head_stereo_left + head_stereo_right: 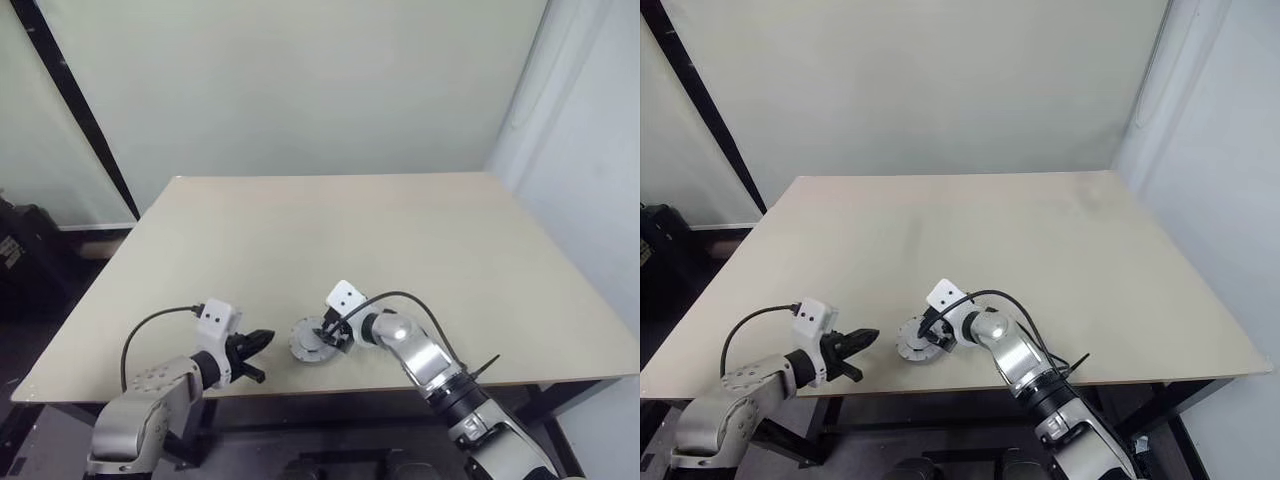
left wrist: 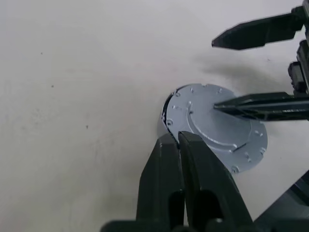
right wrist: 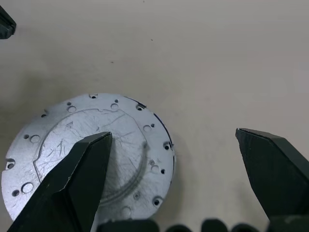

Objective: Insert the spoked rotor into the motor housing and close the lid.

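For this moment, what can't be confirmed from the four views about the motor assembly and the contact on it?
- Rotor and inside of the motor housing: covered by the closed lid in both wrist views.
- Whether the right gripper touches the lid: one finger overlaps it in both wrist views; contact unclear.
- Lid seating: head views too small; the left gripper, shut, hides the near rim in its wrist view.

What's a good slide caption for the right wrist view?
Open right pincer poised over the closed grey lid on the beige table, one finger over the disc.
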### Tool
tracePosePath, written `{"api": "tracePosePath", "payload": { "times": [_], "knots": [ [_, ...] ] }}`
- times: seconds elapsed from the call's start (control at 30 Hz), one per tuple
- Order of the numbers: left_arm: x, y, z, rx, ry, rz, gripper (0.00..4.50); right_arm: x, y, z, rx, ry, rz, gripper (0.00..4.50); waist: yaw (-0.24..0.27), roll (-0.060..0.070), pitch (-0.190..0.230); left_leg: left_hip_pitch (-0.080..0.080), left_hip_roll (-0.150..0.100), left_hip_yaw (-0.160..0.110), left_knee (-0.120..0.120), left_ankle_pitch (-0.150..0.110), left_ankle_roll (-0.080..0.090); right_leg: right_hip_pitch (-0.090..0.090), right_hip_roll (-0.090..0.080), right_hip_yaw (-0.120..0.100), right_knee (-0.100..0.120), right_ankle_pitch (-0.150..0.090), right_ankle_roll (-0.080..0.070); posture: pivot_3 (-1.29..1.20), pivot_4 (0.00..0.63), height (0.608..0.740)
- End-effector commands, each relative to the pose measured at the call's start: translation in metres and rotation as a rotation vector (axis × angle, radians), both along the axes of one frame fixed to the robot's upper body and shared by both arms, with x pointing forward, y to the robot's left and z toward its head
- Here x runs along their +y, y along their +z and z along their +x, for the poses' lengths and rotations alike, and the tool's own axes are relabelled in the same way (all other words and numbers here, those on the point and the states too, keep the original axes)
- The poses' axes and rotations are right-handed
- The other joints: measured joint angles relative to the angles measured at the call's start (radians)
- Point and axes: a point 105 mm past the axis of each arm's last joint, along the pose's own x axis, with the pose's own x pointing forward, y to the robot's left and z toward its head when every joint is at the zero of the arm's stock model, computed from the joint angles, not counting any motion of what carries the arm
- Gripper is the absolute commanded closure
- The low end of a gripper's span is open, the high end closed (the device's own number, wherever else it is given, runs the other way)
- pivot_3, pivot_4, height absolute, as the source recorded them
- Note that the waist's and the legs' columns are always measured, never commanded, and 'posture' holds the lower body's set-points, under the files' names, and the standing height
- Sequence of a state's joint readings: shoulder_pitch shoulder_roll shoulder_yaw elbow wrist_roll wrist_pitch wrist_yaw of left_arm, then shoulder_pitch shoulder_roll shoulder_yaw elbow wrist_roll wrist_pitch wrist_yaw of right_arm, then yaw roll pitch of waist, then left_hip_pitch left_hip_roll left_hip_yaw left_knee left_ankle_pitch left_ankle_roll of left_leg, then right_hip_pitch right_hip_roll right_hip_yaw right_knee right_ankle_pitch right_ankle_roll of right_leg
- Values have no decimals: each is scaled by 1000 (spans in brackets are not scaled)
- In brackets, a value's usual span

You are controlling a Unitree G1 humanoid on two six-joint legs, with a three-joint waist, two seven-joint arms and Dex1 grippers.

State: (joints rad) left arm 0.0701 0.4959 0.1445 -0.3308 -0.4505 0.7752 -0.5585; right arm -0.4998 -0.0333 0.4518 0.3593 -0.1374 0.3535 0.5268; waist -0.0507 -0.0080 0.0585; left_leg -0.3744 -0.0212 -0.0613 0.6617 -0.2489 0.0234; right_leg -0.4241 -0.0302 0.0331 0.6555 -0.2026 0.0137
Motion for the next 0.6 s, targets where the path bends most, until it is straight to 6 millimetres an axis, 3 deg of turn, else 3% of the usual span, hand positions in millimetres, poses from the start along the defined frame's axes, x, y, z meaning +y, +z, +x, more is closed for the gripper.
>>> {"api": "tracePosePath", "payload": {
  "times": [0.03,0.23,0.4,0.6],
  "knots": [
    [1,17,2,-62,2,0,4460,3,12,4,-2,26,64,0,0,0,0,0,0,0,0,0,0,0,0,0,0,0,0,0,0,740],
    [2,16,1,-58,9,-4,4460,-9,32,10,73,147,116,0,0,0,0,0,0,0,1,0,0,0,0,0,0,0,0,0,0,740],
    [4,15,1,-49,9,-4,4460,-21,29,4,125,333,31,0,0,0,0,1,-1,0,1,0,0,1,0,0,0,0,0,0,0,740],
    [9,12,-5,-25,6,-6,4460,-21,23,3,180,410,6,0,-3,0,0,1,-2,1,-1,0,0,0,2,0,0,0,0,0,0,740]
  ]
}}
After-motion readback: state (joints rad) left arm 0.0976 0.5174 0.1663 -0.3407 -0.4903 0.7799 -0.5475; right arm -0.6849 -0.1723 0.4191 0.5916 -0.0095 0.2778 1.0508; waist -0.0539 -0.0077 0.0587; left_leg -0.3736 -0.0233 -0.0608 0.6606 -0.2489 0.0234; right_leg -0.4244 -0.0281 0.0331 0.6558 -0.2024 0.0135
